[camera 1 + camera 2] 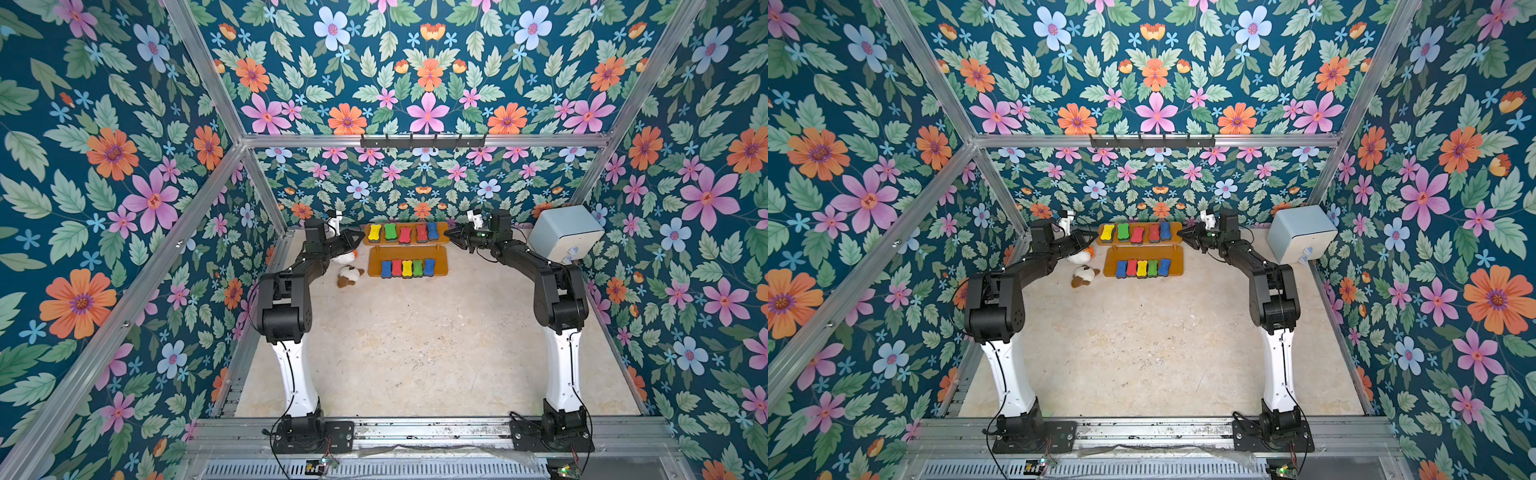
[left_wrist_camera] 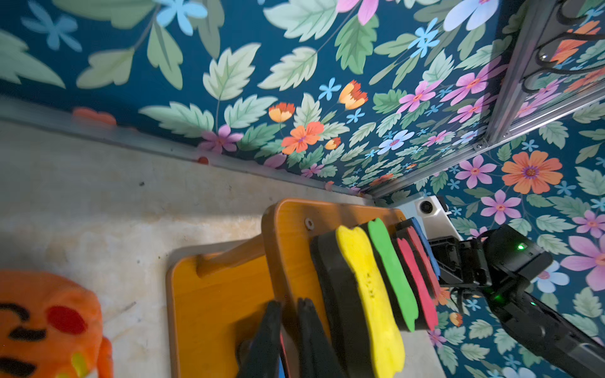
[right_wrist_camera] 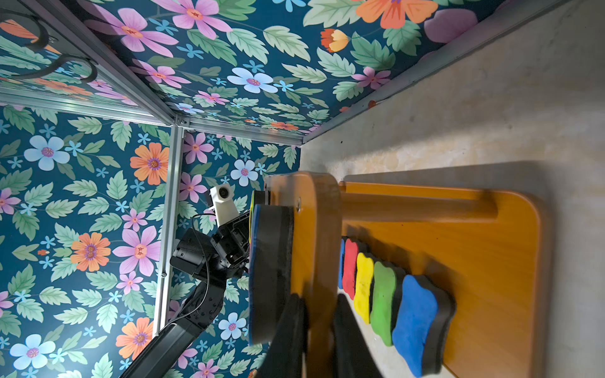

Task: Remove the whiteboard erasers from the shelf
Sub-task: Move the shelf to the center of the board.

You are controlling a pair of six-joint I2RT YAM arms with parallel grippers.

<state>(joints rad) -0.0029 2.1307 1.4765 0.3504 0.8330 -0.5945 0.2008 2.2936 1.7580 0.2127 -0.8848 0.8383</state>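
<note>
Plush toys: two lie towards the far left corner of the table [image 1: 415,353], just left of the shelf. The orange-and-white one [image 1: 345,257] is partly under the left arm. The brown-and-white one [image 1: 348,276] lies a little nearer the front.
Left end effector [image 1: 359,240]: at the left end of the shelf's upper board. The wrist view shows its dark fingers opening at the board's edge, not yet closed on it. It holds no eraser.
Shelf [image 1: 439,267]: stands at the middle of the table's far edge, and both tiers look level.
Upper row: five whiteboard erasers [image 1: 405,235] sit side by side on the top board, in the order yellow, green, red, red, blue.
Lower row: five more [image 1: 407,268] sit on the bottom board, in the order blue, red, yellow, green, blue.
Right end effector [image 1: 450,238]: clamped on the right end of the upper board, just beside the blue eraser. It grips board, not foam.
Pale blue box [image 1: 565,235]: sits tilted by the far right corner, well apart from the shelf.
Done so far: nothing, as all ten erasers are on the shelf and none lies on the table.
Left to do: everything. Since the right arm holds the shelf itself and the left is at its edge, I'd guess they mean to steady or tip it before any eraser comes off.
</note>
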